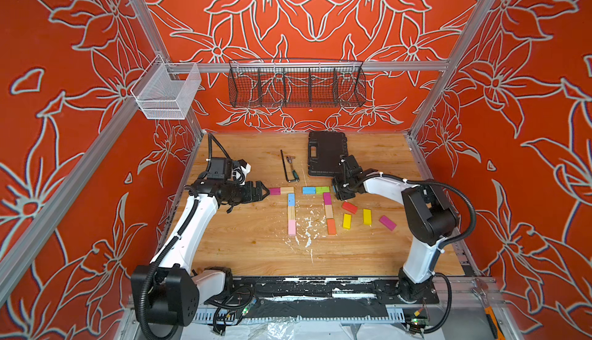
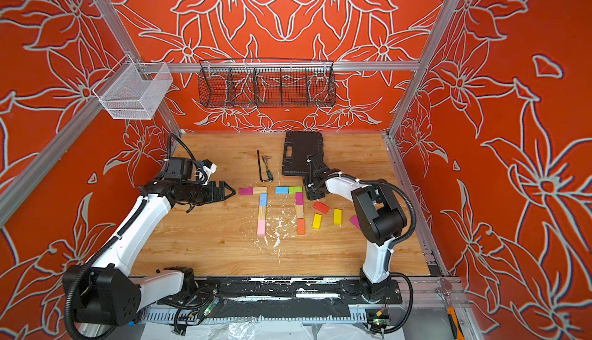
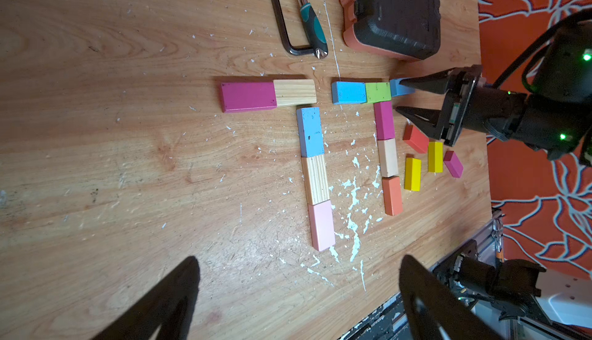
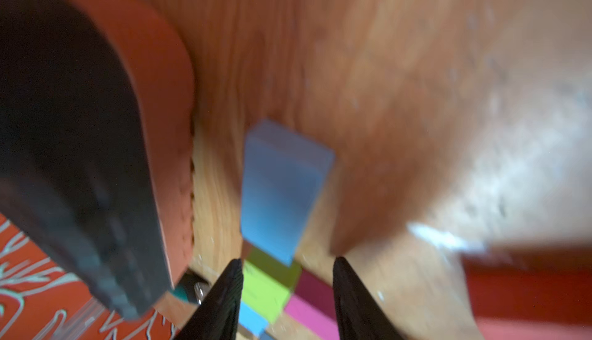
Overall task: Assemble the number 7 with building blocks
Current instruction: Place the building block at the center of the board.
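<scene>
Right wrist view blurred, and in both top views the right gripper has its fingertips hidden under its own wrist; jaws part-open at a loose blue block, contact indeterminable, beside the number 7 mid-frame; left gripper spread wide, empty, near a second block figure.

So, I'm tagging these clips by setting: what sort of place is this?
Most likely a robot lab test cell: a left arm and right arm mounted at the edge of a wooden tabletop, enclosed by an aluminium frame with red floral walls, a black wire basket on its crossbar.
</scene>
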You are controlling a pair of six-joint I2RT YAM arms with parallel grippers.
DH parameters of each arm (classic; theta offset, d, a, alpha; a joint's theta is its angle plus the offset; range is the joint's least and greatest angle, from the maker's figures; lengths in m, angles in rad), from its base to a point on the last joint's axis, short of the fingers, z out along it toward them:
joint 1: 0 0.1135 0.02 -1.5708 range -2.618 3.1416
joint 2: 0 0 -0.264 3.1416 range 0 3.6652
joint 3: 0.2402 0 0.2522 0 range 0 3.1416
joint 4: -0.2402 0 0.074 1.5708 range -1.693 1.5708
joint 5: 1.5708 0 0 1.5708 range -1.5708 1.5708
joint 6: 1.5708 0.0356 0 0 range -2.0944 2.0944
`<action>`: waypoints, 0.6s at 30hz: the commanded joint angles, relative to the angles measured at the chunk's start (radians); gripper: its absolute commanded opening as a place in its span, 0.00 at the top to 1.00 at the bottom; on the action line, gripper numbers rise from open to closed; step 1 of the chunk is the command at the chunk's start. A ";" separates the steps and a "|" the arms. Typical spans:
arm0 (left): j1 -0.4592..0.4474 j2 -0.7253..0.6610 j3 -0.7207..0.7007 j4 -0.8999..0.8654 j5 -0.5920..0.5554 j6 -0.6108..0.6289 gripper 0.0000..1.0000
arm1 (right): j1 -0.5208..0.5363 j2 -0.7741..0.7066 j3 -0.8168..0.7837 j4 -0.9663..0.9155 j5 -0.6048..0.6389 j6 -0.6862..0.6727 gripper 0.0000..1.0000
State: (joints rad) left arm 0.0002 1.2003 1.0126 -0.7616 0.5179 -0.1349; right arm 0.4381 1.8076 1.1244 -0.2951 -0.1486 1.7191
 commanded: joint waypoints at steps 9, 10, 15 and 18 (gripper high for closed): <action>0.006 0.002 -0.009 -0.004 0.010 0.013 0.06 | -0.018 -0.329 0.034 -0.219 0.089 -0.416 0.26; 0.006 0.001 -0.009 -0.004 0.013 0.016 0.06 | -0.035 -0.335 0.050 -0.221 0.061 -0.520 0.17; 0.006 0.000 -0.009 0.000 0.038 0.030 0.06 | -0.129 -0.393 -0.014 0.027 -0.339 -0.953 0.03; 0.006 -0.007 -0.008 0.001 0.046 0.036 0.06 | -0.130 -0.320 0.168 -0.309 -0.386 -1.282 0.03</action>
State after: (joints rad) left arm 0.0002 1.2003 1.0115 -0.7609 0.5373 -0.1257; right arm 0.3016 1.4471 1.1770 -0.4156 -0.3859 0.8440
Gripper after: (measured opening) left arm 0.943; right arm 0.973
